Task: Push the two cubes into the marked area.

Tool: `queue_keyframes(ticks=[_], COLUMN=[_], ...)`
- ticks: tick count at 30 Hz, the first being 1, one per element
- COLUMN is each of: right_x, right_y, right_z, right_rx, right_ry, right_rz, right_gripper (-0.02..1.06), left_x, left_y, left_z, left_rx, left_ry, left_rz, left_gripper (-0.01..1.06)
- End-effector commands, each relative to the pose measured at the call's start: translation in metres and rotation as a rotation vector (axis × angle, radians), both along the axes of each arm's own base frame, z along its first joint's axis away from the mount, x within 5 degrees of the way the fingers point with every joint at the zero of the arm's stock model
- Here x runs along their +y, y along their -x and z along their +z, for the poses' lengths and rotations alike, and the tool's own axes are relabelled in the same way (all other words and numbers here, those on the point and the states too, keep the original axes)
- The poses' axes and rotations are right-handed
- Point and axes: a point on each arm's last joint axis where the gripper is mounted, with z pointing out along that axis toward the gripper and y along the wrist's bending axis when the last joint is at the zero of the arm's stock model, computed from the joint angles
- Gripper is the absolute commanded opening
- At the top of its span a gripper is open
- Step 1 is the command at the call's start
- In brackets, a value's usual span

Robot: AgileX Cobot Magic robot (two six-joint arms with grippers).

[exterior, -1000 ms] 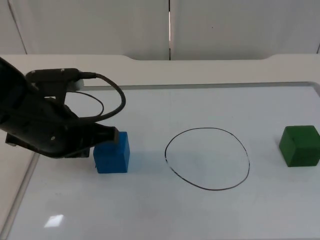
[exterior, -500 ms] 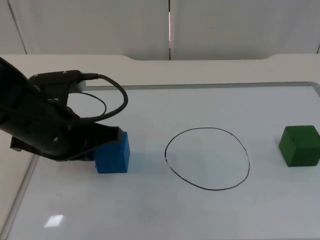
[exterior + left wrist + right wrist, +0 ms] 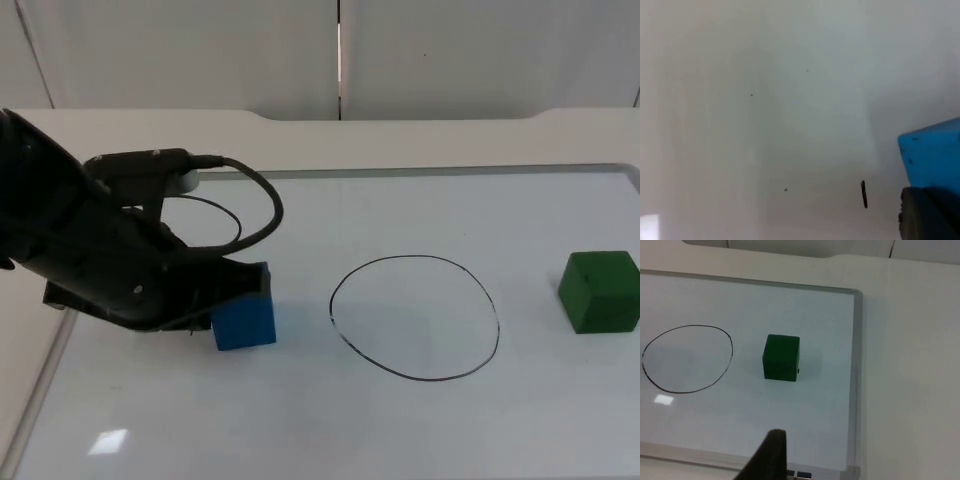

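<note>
A blue cube [image 3: 245,318] sits on the whiteboard, left of a hand-drawn black circle [image 3: 420,258]. My left gripper [image 3: 238,283] is low over the board and presses against the cube's left rear side, covering part of it. In the left wrist view the blue cube [image 3: 935,150] lies right against the left gripper [image 3: 927,215]. A green cube [image 3: 598,290] stands alone to the right of the circle, near the board's right edge. The right wrist view looks over my right gripper [image 3: 767,455] at the green cube [image 3: 781,357] and the circle [image 3: 690,326]; this arm waits off the board.
The whiteboard has a grey frame [image 3: 856,380] with the bare white table beyond it. Its left frame edge [image 3: 45,375] runs close under the left arm. A grey partition wall closes the back.
The left arm has moved right toward the circle, sliding the blue cube a short way with it and turning it slightly. The green cube has not moved.
</note>
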Motion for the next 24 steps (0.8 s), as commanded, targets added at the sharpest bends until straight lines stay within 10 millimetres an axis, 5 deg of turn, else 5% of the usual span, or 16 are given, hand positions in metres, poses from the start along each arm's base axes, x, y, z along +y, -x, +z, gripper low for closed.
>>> queue_keyframes(ticks=[1,24], right_x=[0.000,0.000], right_y=[0.000,0.000], right_z=[0.000,0.000], right_rx=[-0.011,-0.011], right_ry=[-0.001,-0.001], right_rz=[-0.004,-0.004], right_gripper=[1.05,1.05], left_x=[-0.001,-0.015], left_y=[-0.001,-0.001], left_z=[0.000,0.005], left_rx=[-0.005,0.042], left_ry=[0.001,0.106], left_rz=[0.024,0.005], left_gripper=[0.00,0.00])
